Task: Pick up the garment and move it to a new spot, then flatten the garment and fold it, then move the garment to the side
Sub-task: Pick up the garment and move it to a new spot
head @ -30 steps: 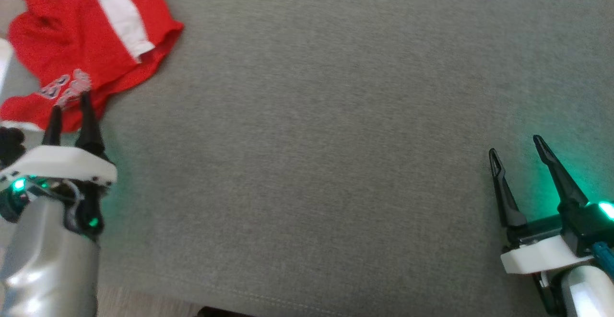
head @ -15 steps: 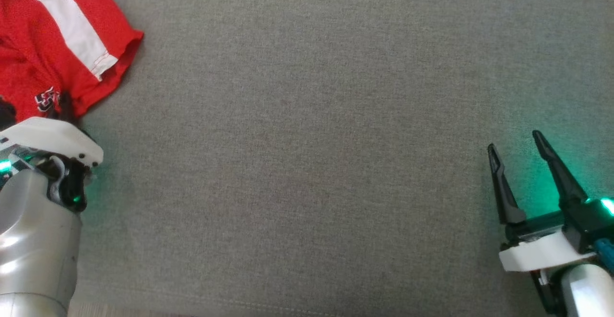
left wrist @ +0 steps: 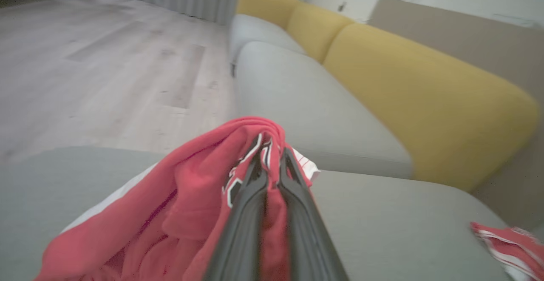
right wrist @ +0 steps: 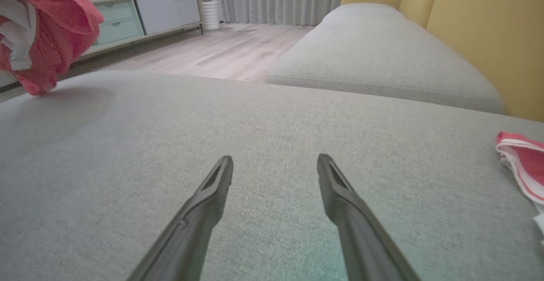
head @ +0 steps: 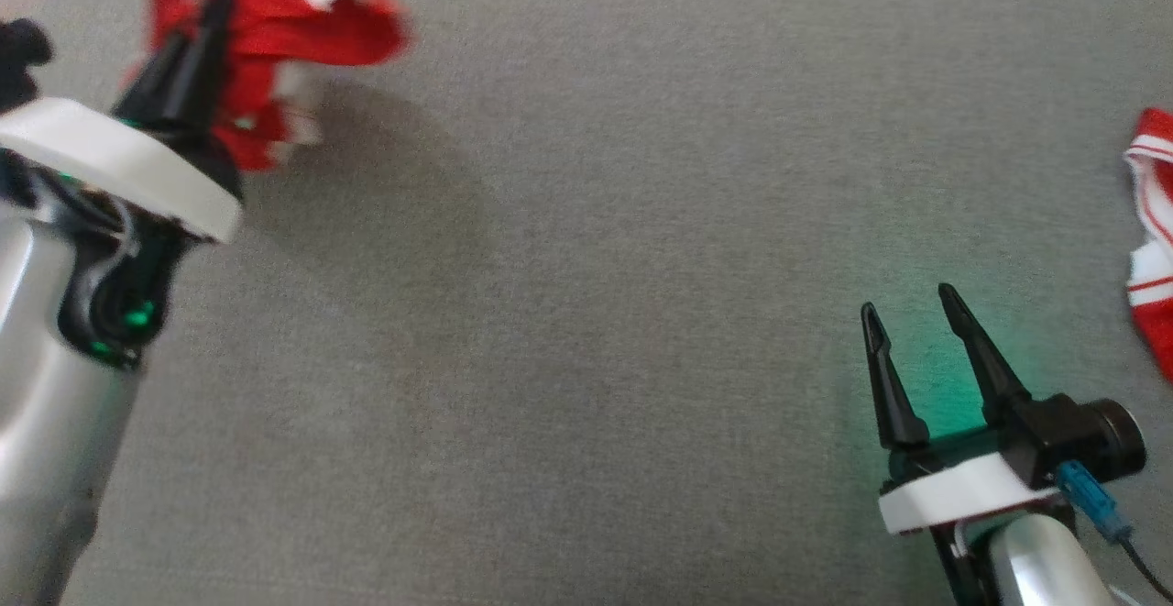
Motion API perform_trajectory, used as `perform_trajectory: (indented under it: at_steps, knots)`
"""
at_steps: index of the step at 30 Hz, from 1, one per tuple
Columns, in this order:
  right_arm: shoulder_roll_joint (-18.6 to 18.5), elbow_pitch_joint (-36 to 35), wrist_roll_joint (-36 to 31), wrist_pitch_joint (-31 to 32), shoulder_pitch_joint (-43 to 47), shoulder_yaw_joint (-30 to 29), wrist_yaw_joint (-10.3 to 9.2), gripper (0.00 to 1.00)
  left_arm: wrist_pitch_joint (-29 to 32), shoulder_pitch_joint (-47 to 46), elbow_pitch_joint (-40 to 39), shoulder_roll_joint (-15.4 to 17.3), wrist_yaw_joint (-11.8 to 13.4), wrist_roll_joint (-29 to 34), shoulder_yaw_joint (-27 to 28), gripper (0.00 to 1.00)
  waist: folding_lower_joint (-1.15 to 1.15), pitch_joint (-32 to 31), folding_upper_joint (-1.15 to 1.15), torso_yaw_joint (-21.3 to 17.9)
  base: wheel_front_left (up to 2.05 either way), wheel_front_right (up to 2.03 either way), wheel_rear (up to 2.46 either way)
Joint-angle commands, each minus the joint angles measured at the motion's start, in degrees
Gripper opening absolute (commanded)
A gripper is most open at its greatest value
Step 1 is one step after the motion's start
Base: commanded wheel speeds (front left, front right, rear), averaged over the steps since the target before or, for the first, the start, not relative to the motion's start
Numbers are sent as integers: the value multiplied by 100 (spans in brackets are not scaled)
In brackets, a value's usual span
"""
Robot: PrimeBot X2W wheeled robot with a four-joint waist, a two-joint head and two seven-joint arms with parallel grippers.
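A red garment with a white stripe (head: 275, 10) hangs bunched at the upper left of the head view, lifted off the grey cushion (head: 586, 267) and casting a shadow below. My left gripper (head: 218, 3) is shut on it; in the left wrist view the cloth (left wrist: 178, 196) drapes around the closed fingers (left wrist: 255, 187). The same red garment (right wrist: 38, 30) hangs at the far left of the right wrist view. My right gripper (head: 912, 305) rests low at the lower right, open, with nothing between its fingers (right wrist: 212, 187).
A second red and white striped cloth (head: 1153, 230) lies at the cushion's right edge, right of my right gripper. Yellow backrests (left wrist: 416, 85) and another grey seat (right wrist: 382, 55) lie beyond. Wooden floor (left wrist: 93, 68) and a low cabinet (right wrist: 140, 17) sit past the cushion.
My left gripper closed on the red garment and lifted it off the cushion. The head camera has shifted, bringing the striped cloth at the right into view.
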Motion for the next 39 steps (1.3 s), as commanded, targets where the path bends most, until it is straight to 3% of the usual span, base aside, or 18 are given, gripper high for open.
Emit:
perform_trajectory:
  at_steps: [1,4,11,15,18,21,25,30,34,36,37,38,39]
  knots:
    - [10,-138,55,-70,-139,133,39,100,56,-84,-294,321,9,-87,198,0,1,-121,0,-121,0,0,0]
    - [127,-28,114,-84,-249,151,39,100,490,175,-1505,475,15,-517,108,0,1,-239,0,-326,0,0,0]
    - [268,-73,279,-88,-367,138,39,100,1333,772,-3993,485,507,-1458,-125,0,1,-222,0,-957,0,0,0]
    - [286,-102,389,-89,-446,100,39,100,1746,1011,-4832,498,783,-1892,-369,0,1,-50,0,-1332,0,0,0]
    - [288,-119,578,-89,-499,154,39,100,1898,1096,-4997,613,1026,-1907,-400,0,1,87,0,-1605,0,0,0]
    - [289,-124,784,-89,-583,202,39,100,1860,1207,-4886,486,1203,-1803,-560,0,1,244,0,-1919,0,0,0]
    - [290,-114,907,-89,-640,228,39,100,1723,1235,-4378,5,1182,-1601,-1030,0,1,343,0,-2099,0,0,0]
    - [290,-87,948,-89,-724,283,39,100,1116,921,-2905,-1087,1149,-1097,-1516,0,1,391,0,-2215,0,0,0]
    - [290,-67,940,-89,-786,351,39,100,588,633,-1623,-2033,945,-774,-1915,0,1,382,0,-2312,0,0,0]
    - [290,-52,914,-89,-788,389,39,100,240,535,-1006,-2330,883,-595,-2026,0,1,367,0,-2354,0,0,0]
    - [290,-46,901,-89,-781,402,39,100,13,504,-719,-2439,899,-549,-2038,32,1,360,0,-2370,0,0,0]
    - [290,-33,880,-89,-769,408,39,100,-174,450,-470,-2506,893,-475,-2108,52,1,352,0,-2384,0,0,0]
    - [290,-33,880,-89,-769,408,39,100,-174,450,-470,-2506,893,-475,-2108,52,1,352,0,-2384,0,0,0]
